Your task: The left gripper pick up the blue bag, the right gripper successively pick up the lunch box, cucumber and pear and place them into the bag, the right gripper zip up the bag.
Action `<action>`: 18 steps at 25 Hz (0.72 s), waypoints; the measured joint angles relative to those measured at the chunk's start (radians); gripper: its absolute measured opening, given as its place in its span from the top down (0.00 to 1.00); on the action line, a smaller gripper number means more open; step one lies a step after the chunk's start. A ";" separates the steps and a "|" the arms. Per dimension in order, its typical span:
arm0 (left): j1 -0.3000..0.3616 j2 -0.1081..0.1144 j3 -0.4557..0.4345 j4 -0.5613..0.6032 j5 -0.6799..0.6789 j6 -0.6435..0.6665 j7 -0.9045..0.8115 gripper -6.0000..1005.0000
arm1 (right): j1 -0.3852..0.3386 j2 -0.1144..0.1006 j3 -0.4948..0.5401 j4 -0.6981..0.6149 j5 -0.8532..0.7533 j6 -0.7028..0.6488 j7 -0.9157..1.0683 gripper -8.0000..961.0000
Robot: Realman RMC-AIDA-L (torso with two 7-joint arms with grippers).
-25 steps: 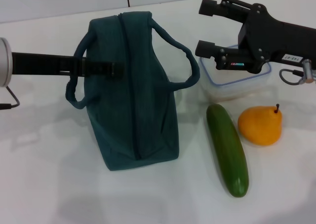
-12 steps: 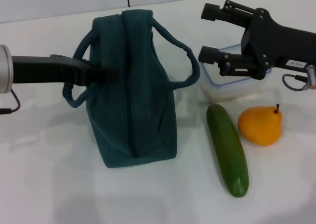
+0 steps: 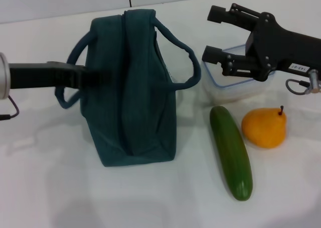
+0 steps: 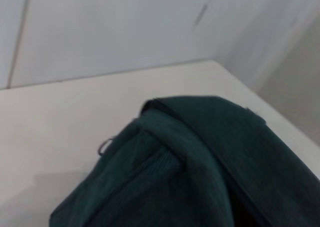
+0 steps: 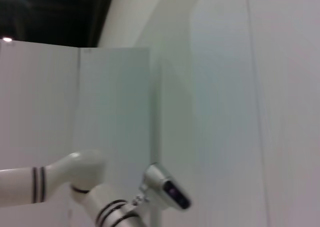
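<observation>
Blue bag [image 3: 133,87]: dark teal, upright on the white table [image 3: 50,188], zip seam on top, one loop handle on each side; the left gripper [image 3: 93,77] reaches in from the left at the near-side handle, and whether its fingers are clamped cannot be told. Right gripper [image 3: 213,33]: fingers spread wide, hovering over the lunch box [image 3: 235,85], which sits right of the bag. Cucumber [image 3: 230,152] and pear [image 3: 264,127]: lying side by side on the table in front of the lunch box, apart from the bag.

White table [image 3: 60,188] carries the bag [image 3: 133,97], lunch box [image 3: 235,90], cucumber [image 3: 230,150] and pear [image 3: 264,127]
</observation>
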 joint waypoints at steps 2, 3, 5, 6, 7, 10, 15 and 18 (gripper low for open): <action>0.000 -0.001 -0.024 -0.018 -0.011 -0.001 0.001 0.76 | -0.010 0.009 0.010 0.002 0.000 0.023 0.000 0.14; 0.000 -0.001 -0.039 -0.035 -0.025 -0.002 0.005 0.78 | -0.014 0.011 0.012 0.007 0.002 0.031 0.000 0.14; 0.000 -0.001 -0.055 -0.059 -0.047 -0.008 0.018 0.81 | -0.022 0.014 0.015 0.034 0.012 0.046 -0.001 0.14; 0.002 -0.002 -0.059 -0.069 -0.057 -0.015 0.032 0.82 | -0.024 0.014 0.017 0.055 0.022 0.052 -0.002 0.14; 0.005 -0.002 -0.062 -0.078 -0.067 -0.020 0.044 0.82 | -0.025 0.015 0.019 0.073 0.029 0.056 -0.002 0.14; 0.010 0.000 -0.064 -0.115 -0.117 -0.026 0.089 0.85 | -0.031 0.015 0.058 0.165 0.075 0.069 -0.005 0.14; 0.005 -0.004 -0.056 -0.157 -0.147 -0.035 0.169 0.87 | -0.054 0.017 0.154 0.325 0.188 0.110 -0.007 0.14; -0.002 -0.003 -0.042 -0.194 -0.167 -0.036 0.204 0.88 | -0.067 0.016 0.189 0.435 0.292 0.135 0.020 0.14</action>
